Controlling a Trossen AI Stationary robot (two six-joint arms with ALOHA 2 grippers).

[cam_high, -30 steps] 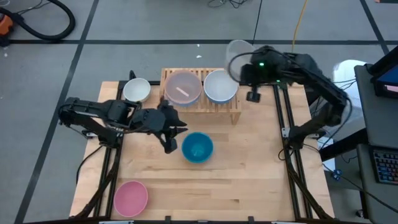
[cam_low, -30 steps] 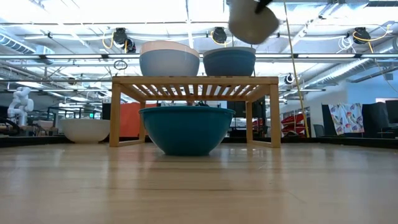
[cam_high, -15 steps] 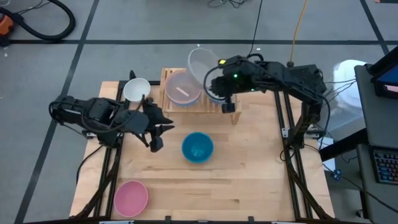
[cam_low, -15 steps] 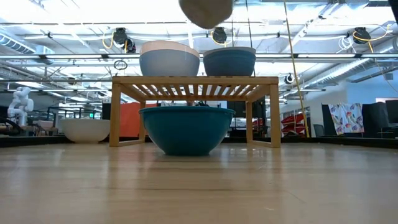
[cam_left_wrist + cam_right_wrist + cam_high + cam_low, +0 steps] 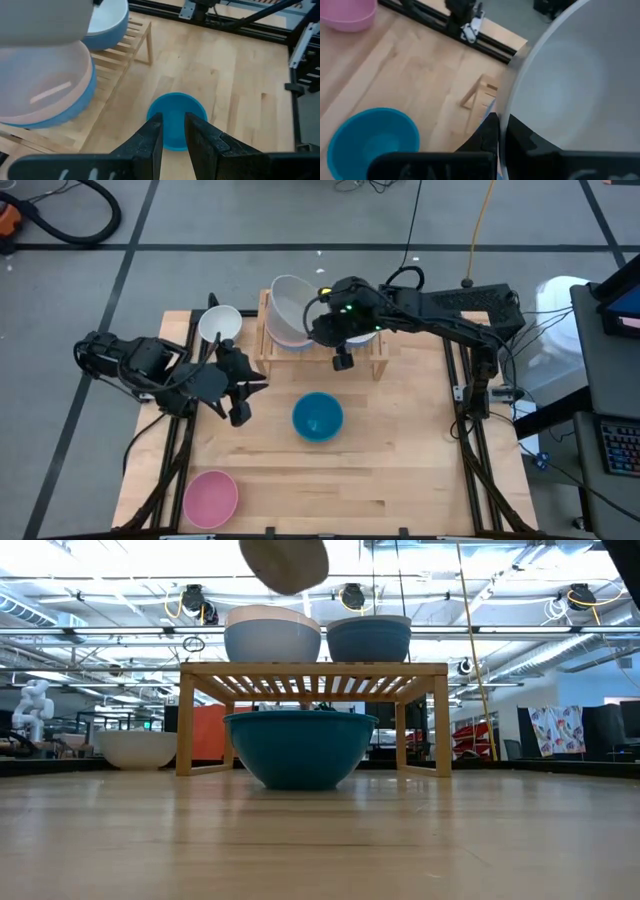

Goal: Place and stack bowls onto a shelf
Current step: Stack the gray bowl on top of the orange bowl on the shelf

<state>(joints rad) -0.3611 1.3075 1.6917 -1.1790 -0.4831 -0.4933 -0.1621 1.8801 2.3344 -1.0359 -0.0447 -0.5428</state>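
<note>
The right gripper [image 5: 312, 315] fingers pinch a white bowl's [image 5: 288, 302] rim above the shelf [image 5: 362, 351]; the left gripper [image 5: 240, 392] fingers hang parted.

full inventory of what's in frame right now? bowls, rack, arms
held bowl: 1, white, tilted in the air over the shelf's left stack, rim pinched by the right end effector
stacked bowls: 1 stack, peach bowl nested in a light blue one, on the shelf's left side
shelf bowl: 1, grey-blue outside and white inside, on the shelf's right side
teal bowl: 1, on the table in front of the shelf
white bowl: 1, on the table left of the shelf
pink bowl: 1, near left corner of the table
shelf: 1, light wood, slatted, at the table's far edge
table: 1, light wood
left end effector: empty, above the table left of the teal bowl
right end effector: shut on the held bowl's rim
</note>
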